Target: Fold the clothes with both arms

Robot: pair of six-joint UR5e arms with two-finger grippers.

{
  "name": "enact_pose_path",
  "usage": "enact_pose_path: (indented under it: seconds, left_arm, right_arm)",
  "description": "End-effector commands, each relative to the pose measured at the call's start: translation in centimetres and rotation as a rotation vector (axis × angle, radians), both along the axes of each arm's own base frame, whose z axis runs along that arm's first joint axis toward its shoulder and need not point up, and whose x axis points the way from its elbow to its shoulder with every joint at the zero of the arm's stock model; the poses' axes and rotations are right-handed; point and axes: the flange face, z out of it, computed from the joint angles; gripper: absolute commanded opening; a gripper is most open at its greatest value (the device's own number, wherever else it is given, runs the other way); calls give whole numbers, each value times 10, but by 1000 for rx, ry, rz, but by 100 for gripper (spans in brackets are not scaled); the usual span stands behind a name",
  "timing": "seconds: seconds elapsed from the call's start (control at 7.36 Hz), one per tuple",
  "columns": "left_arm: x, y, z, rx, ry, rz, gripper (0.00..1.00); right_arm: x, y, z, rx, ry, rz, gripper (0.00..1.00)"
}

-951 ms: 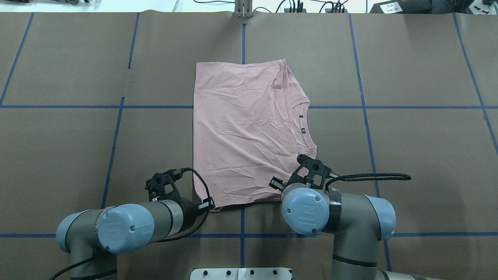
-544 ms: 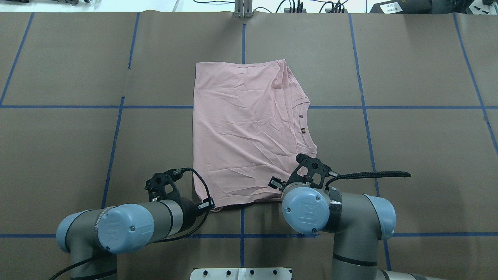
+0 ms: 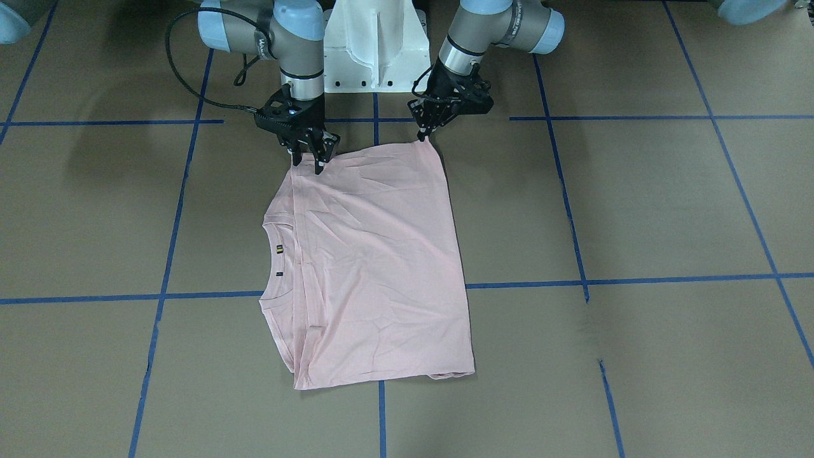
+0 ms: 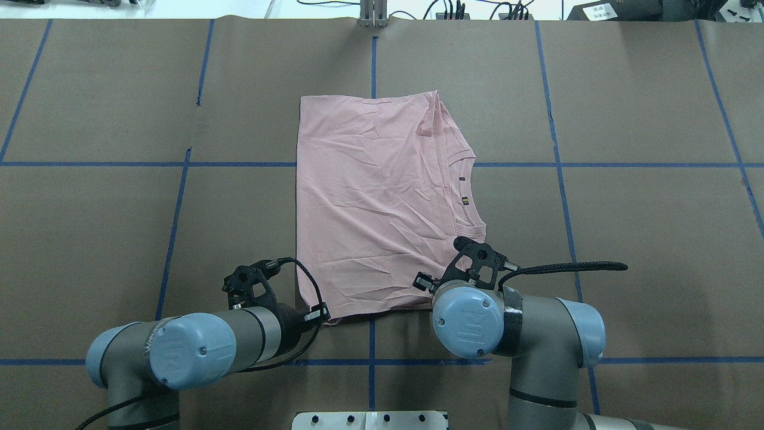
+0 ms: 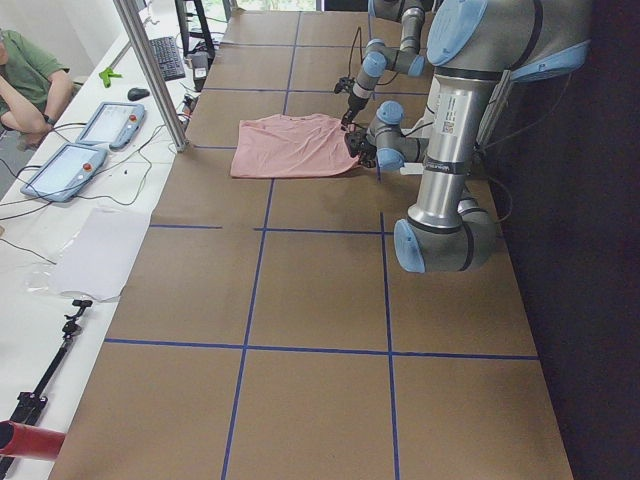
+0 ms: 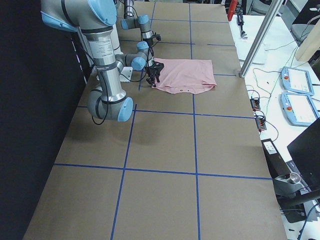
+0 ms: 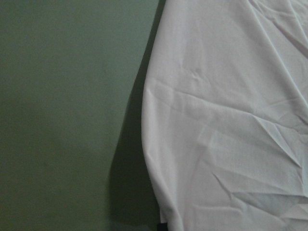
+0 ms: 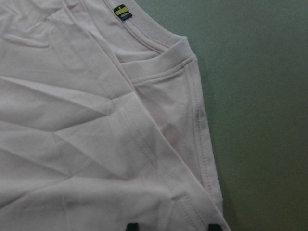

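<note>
Brown table (image 4: 107,227) — pink T-shirt (image 4: 376,203), flat

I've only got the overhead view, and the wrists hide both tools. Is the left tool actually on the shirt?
Observer: Yes. In the front-facing view the left tool narrows to a point on the shirt at its corner nearest the robot, and it looks shut there.
Operator: And the right tool?
Observer: The right tool is open. Its wrist camera shows two fingertips apart, with the shirt's edge lying between them.
</note>
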Motion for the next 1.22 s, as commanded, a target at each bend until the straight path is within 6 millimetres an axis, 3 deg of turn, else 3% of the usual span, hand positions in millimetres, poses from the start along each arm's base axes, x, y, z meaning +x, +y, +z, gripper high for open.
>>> enact_pose_path:
  seconds: [0.0,0.14,0.54,0.68,0.82,0.95,1.09]
  left_arm:
    - [0,0,0,0,0,0,0]
    - [0,0,0,0,0,0,0]
    - [-1,0,-2,1,3,-1,0]
    - [-10,0,-12,6,25,1,0]
    - [-43,5,-44,31,67,22,0]
    - [-85,16,-83,36,63,56,0]
    - [-130,32,-119,20,52,93,0]
  right_arm:
    - [-2,0,-3,0,-3,1,23]
    - [-4,-1,-11,-3,4,2,0]
    - [-6,-3,-27,-5,-2,9,0]
    - [-2,-4,-32,-1,-13,11,0]
    - [11,-5,-48,4,-51,11,0]
    - [36,0,-68,11,-78,14,0]
    - [81,11,-101,9,-78,12,0]
